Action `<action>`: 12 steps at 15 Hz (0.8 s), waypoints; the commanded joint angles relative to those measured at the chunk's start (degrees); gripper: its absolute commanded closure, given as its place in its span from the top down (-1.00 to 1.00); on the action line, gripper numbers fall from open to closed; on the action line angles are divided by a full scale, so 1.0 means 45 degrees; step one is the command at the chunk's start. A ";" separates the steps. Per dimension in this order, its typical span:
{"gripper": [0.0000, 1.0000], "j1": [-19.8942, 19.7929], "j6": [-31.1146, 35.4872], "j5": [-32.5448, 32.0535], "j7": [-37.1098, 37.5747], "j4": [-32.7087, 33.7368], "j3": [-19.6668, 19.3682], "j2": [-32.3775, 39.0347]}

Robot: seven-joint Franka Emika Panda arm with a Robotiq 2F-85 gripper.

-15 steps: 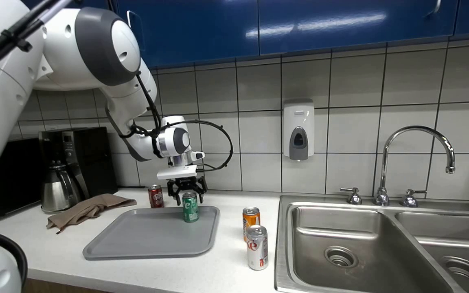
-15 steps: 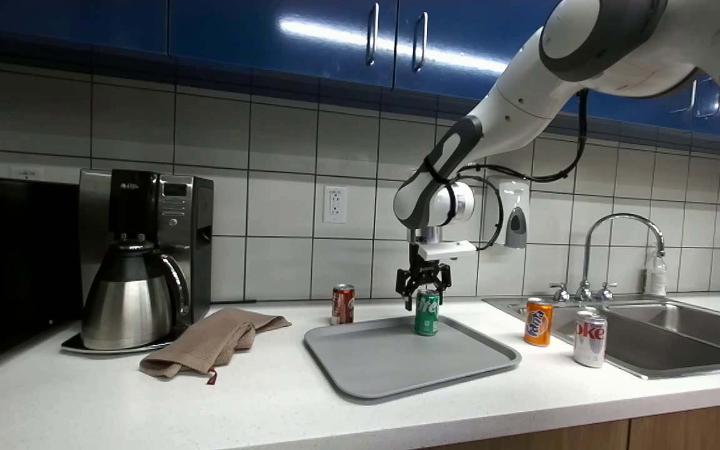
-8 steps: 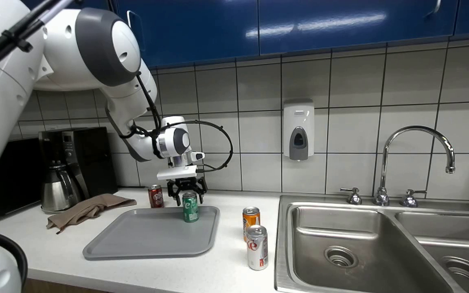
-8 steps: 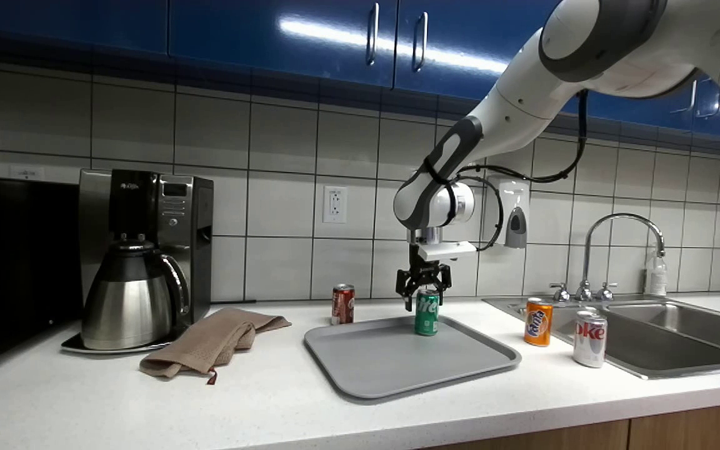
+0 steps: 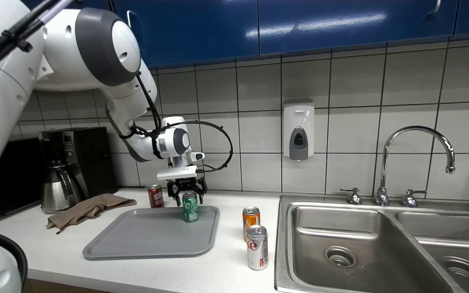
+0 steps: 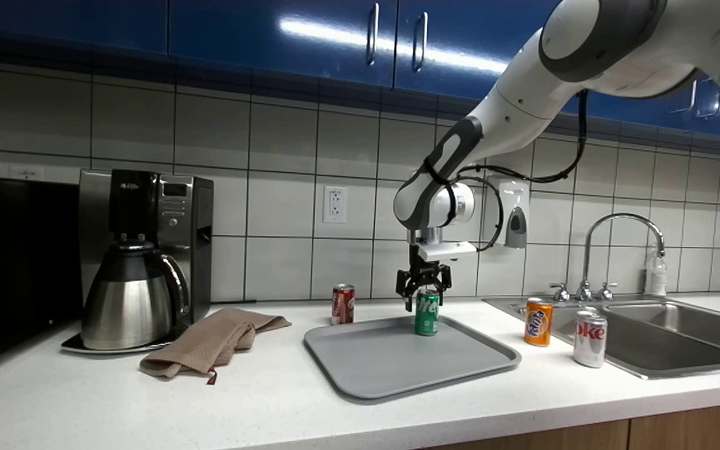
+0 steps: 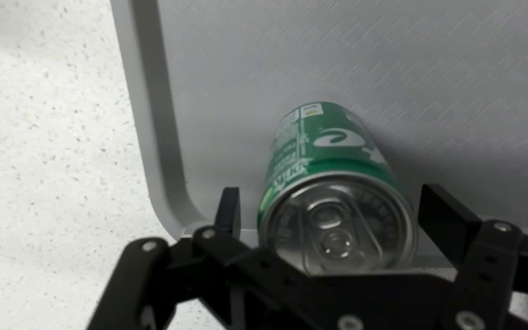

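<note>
A green soda can (image 7: 332, 153) stands upright near a corner of the grey tray (image 7: 245, 55), and both exterior views show it there too. My gripper (image 7: 332, 206) is open, its black fingers (image 7: 228, 211) straddling the can's top, with a gap visible on the left side and a narrower one on the right. In an exterior view the gripper (image 5: 189, 201) points straight down over the green can (image 5: 190, 212). Just beyond the tray's far edge is a dark red can (image 6: 342, 305). The lower front of the can's lid is hidden by the gripper body.
An orange can (image 6: 538, 322) and a silver can (image 6: 589, 339) stand between the tray and the steel sink (image 5: 283, 244). On the opposite side lie a brown cloth (image 6: 216, 344) and a coffee maker with a steel carafe (image 6: 129, 300). A tiled wall (image 6: 282, 200) rises behind.
</note>
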 commanded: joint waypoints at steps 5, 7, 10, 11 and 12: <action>1.00 -0.0125 0.0053 -0.0094 -0.0019 -0.0347 0.0117 -0.0281; 0.50 -0.0125 0.0063 -0.0092 -0.0027 -0.0347 0.0123 -0.0279; 0.16 -0.0122 0.0091 -0.0102 -0.0034 -0.0345 0.0121 -0.0277; 0.02 -0.0120 0.0091 -0.0104 -0.0029 -0.0339 0.0120 -0.0278; -0.16 -0.0113 0.0083 -0.0106 -0.0023 -0.0335 0.0121 -0.0281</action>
